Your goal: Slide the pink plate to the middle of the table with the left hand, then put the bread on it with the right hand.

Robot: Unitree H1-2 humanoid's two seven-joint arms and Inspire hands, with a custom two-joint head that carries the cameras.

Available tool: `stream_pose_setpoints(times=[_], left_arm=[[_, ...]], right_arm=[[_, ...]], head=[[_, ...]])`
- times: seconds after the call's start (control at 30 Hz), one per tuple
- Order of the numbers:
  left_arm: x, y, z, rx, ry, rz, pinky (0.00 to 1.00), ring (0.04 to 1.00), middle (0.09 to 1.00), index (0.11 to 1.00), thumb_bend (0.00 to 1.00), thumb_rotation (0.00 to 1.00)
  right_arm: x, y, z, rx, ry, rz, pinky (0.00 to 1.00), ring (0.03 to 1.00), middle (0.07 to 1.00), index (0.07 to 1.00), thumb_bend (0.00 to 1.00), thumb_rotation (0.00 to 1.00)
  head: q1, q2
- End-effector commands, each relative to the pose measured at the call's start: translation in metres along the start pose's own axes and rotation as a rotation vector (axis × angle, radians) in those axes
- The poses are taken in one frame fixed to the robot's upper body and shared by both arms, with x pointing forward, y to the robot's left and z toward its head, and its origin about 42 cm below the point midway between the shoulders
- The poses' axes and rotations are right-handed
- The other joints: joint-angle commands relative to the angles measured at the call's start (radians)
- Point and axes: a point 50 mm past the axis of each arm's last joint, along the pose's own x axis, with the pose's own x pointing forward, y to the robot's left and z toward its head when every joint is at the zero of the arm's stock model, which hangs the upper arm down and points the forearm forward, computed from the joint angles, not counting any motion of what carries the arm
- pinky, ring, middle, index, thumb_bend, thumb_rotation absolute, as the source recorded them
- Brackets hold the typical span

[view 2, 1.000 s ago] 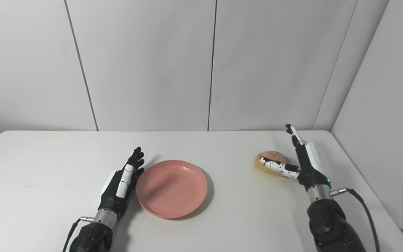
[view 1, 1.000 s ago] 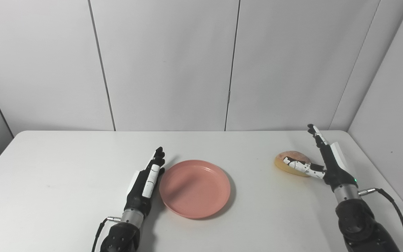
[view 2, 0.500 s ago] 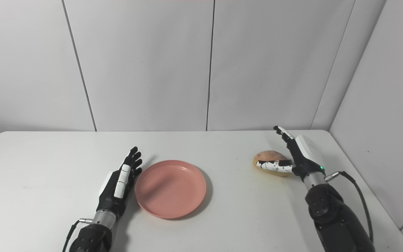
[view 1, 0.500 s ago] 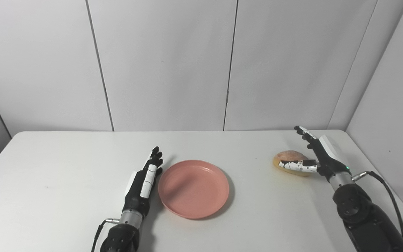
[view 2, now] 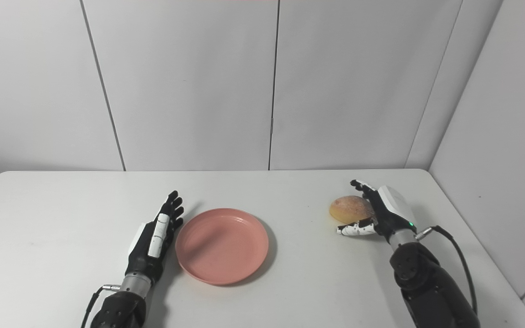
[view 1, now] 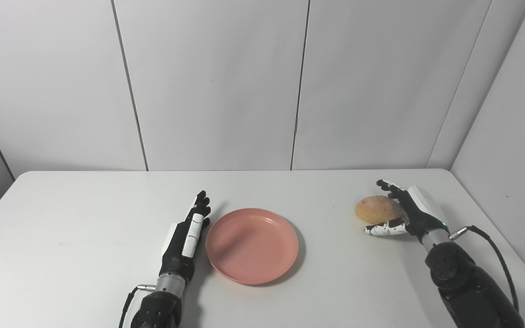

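The pink plate lies flat near the middle of the white table. My left hand rests edge-on just left of the plate's rim, fingers straight and together, holding nothing. The bread, a golden-brown roll, sits on the table to the right. My right hand cups it from the right: the fingers reach nearly straight past its far right side and the thumb reaches along its near side. The hand looks open around the bread, and the roll still rests on the table.
Grey wall panels stand behind the table's far edge. The table's right edge runs close to my right arm, with a black cable trailing off the wrist. Bare tabletop lies between plate and bread.
My right hand has tipped down and leftward from pointing up, and its fingers now extend open along the bread's far right side, thumb in front. The left hand and plate have stayed put.
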Motion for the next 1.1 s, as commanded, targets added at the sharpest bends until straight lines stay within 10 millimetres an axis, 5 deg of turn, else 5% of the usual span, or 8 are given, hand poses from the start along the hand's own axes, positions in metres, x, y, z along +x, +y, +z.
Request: stream_pose_setpoints(times=[0.0,0.3,0.43,0.57,1.07], left_arm=[[0.006,0.002,0.012,0.003,-0.038,0.009,0.98,0.985,0.989,0.996,0.80,1.00],[0.007,0.000,0.014,-0.004,-0.038,0.011,0.98,0.983,0.988,0.997,0.79,1.00],[0.007,-0.001,0.014,-0.013,-0.034,0.012,0.98,0.983,0.989,0.994,0.78,1.00],[0.007,-0.002,0.015,-0.023,-0.034,0.014,0.98,0.981,0.987,0.993,0.78,1.00],[0.009,-0.007,0.016,-0.042,-0.031,0.010,0.97,0.980,0.988,0.993,0.77,1.00]], right_arm=[[0.012,-0.025,0.012,-0.010,-0.028,-0.052,0.72,0.792,0.813,0.811,0.79,0.02],[0.009,-0.018,0.010,-0.009,-0.052,-0.087,0.55,0.629,0.673,0.706,0.70,0.00],[0.008,-0.018,0.009,-0.017,-0.058,-0.112,0.45,0.527,0.553,0.632,0.56,0.00],[0.006,-0.018,0.009,-0.025,-0.075,-0.147,0.43,0.505,0.469,0.531,0.52,0.00],[0.002,-0.021,0.036,0.022,-0.155,-0.200,0.43,0.498,0.468,0.517,0.52,0.00]], head=[[0.001,0.001],[0.005,0.005],[0.007,0.002],[0.011,0.002],[0.028,0.000]])
